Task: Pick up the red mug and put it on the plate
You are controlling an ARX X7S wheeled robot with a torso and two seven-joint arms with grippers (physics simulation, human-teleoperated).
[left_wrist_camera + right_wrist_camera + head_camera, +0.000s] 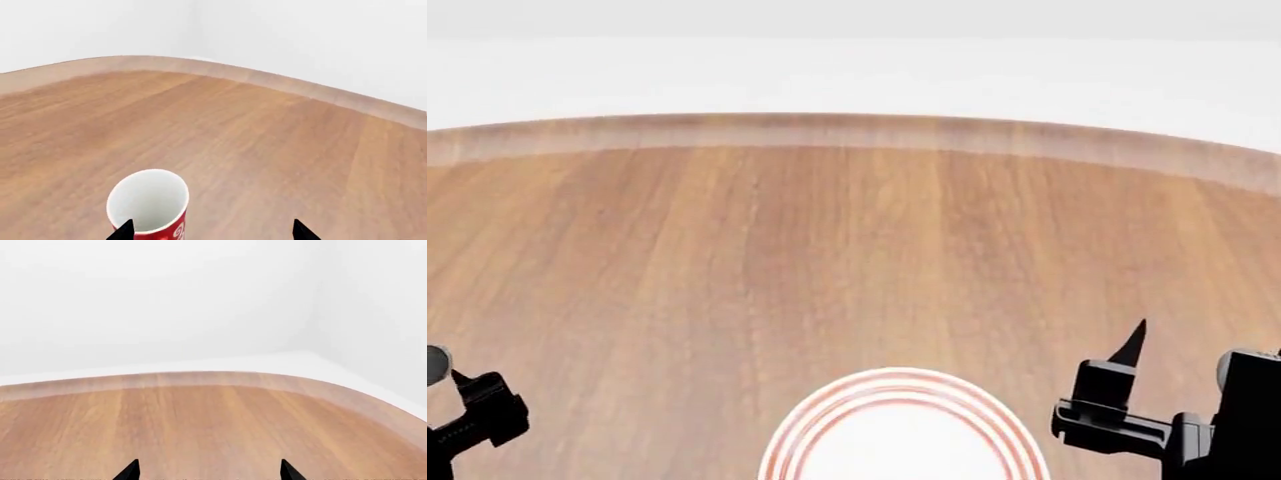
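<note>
Only wristward: red mug (149, 205); headward, plate (901, 425).

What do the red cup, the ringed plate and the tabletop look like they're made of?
The red mug looks like glazed ceramic: smooth white inside, red patterned outside. The plate seems glazed ceramic too, plain white with painted red rings. The table looks like matte wood or a wood-look veneer, judging by its grain and plank seams. These are renders, so it's a guess.

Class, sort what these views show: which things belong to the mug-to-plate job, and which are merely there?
Job:
red mug
plate
left gripper, open near the mug

Merely there:
wooden table
right gripper, open over bare wood
</note>
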